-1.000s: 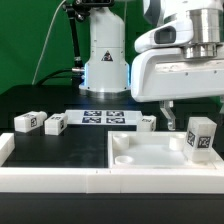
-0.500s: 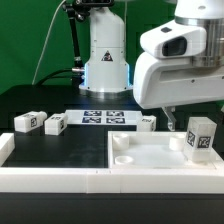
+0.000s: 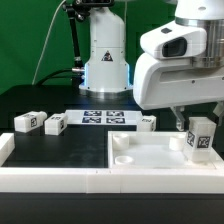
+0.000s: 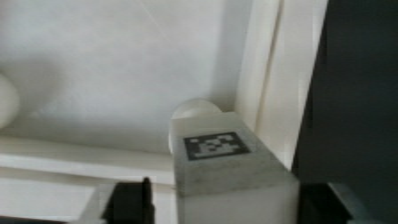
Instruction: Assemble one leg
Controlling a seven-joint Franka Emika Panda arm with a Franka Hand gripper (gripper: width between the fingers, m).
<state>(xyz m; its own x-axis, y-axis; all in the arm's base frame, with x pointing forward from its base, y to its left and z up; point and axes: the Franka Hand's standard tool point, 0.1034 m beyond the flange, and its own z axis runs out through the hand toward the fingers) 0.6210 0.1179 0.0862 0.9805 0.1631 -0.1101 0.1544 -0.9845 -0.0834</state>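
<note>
A white leg (image 3: 201,136) with a black-and-white tag stands upright at the tray's (image 3: 118,150) corner on the exterior view's right. My gripper (image 3: 192,121) is low over it, one dark finger beside its top. In the wrist view the leg (image 4: 221,150) rises between my gripper's (image 4: 228,205) two dark fingers (image 4: 132,200). A strip of white tray (image 4: 107,90) shows between one finger and the leg, and the other finger lies close against it. The jaws are open around the leg. Three more legs lie on the black table: two on the exterior view's left (image 3: 27,121) (image 3: 55,123) and one behind the tray (image 3: 147,122).
The marker board (image 3: 105,117) lies flat behind the tray. The robot base (image 3: 105,55) stands at the back. A white raised ledge (image 3: 60,180) runs along the front, with a block at its left end (image 3: 5,148). Round sockets show in the tray's left corners.
The arm's head shifted between one second ago and half a second ago. Since then the dark finger has come closer beside the leg's top. The leg stays upright in place.
</note>
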